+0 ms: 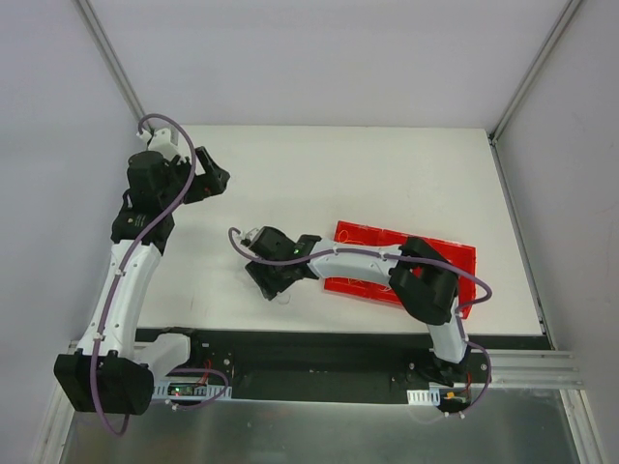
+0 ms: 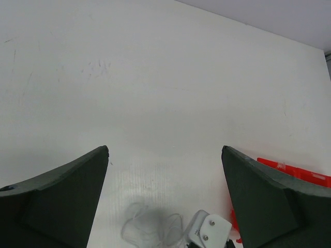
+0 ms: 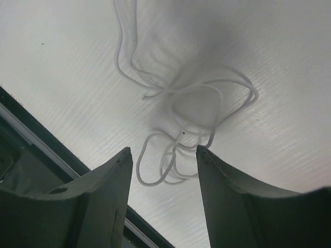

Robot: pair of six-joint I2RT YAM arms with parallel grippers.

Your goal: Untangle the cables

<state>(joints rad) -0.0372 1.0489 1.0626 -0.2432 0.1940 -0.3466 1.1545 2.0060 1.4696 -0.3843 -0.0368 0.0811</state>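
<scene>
Two grippers are in view. The left gripper [image 2: 165, 151] has its jaws wide apart and empty, over the table [image 2: 155, 77] at the far left. The right gripper [image 3: 164, 155] has its jaws parted and clamps nothing. One tangle of white cables [image 3: 191, 103] lies on the table near its front edge, with one loop reaching between the right fingertips. The number of strands cannot be told. One red tray [image 1: 363, 235] lies under the right arm.

A white table [image 1: 368, 174] carries a flat red tray [image 1: 360, 236] lying askew toward its right side, while thin white cables [image 3: 173, 93] lie in loose, tangled loops on the bare surface near the front edge, left of the tray.
</scene>
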